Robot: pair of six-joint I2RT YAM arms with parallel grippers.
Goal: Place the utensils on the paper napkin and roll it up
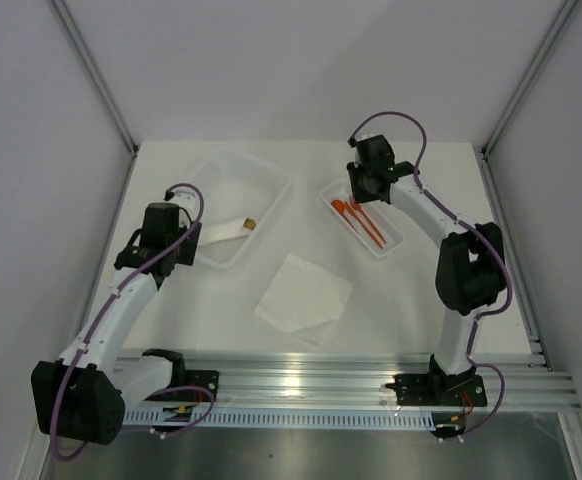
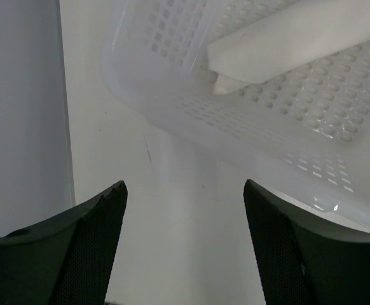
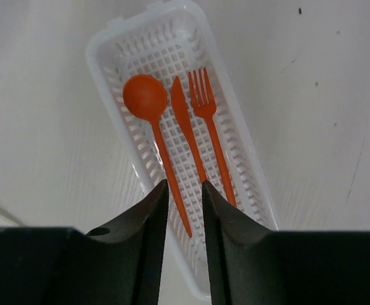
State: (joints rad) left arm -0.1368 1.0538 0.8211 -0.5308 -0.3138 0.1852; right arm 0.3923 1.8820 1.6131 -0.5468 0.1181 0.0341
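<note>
The utensils [image 1: 358,218], an orange-red spoon [image 3: 145,96], knife [image 3: 185,121] and fork [image 3: 207,114], lie side by side in a narrow white slotted tray [image 3: 102,57] at the back right. My right gripper [image 3: 184,183] hovers over the tray's handle end [image 1: 364,190], its jaws a narrow gap apart with the spoon's handle tip showing between them, gripping nothing. The paper napkin [image 1: 303,292] lies flat in the middle of the table. My left gripper [image 2: 185,184] is wide open and empty above bare table by the left basket [image 1: 178,252].
A white perforated basket [image 1: 271,178] at the back left holds a white paper roll with a brown tip [image 1: 229,228]; both show in the left wrist view, basket [image 2: 267,121] and roll [image 2: 299,38]. Grey walls close both sides. A metal rail runs along the near edge.
</note>
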